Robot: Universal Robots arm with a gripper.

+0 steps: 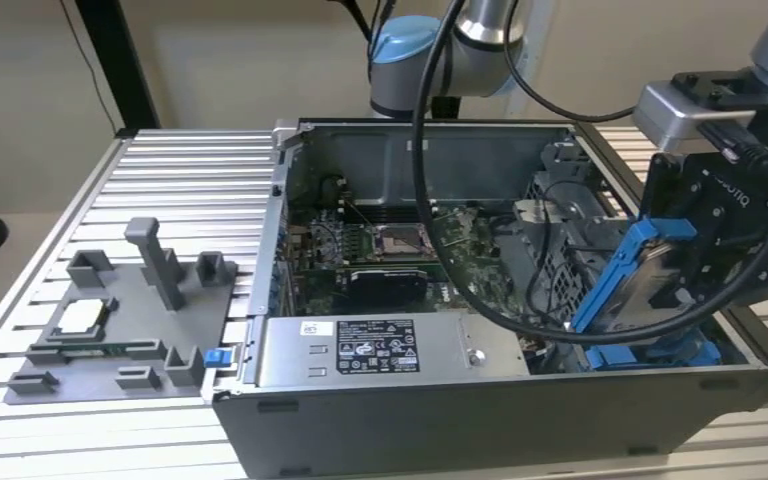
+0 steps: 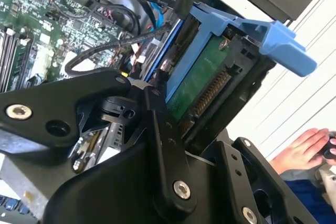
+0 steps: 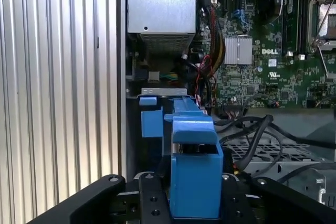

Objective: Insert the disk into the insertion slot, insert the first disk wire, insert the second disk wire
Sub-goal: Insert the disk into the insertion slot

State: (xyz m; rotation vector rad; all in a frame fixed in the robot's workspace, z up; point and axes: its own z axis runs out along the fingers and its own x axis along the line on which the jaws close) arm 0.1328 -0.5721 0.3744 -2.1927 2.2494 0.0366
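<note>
My gripper [image 1: 695, 262] is shut on the disk [image 1: 628, 278], a drive clipped in a bright blue plastic frame. It holds the disk tilted over the open computer case, at the exterior view's right. Under the disk lies the insertion slot [image 1: 654, 353], a grey cage bay with blue rails. In the first wrist view the blue frame [image 3: 193, 167] sits between my black fingers [image 3: 151, 203], just short of the slot's blue rail [image 3: 151, 122]. The second wrist view shows the disk's green circuit board and connector [image 2: 198, 80]. Loose black wires [image 3: 253, 128] lie beside the cage.
A grey labelled power-supply box [image 1: 371, 351] sits at the case's front, with the motherboard [image 1: 387, 250] behind it. A grey fixture plate [image 1: 115, 322] with small parts rests on the ribbed table at the exterior view's left. A person's hand [image 2: 301, 149] is outside the case.
</note>
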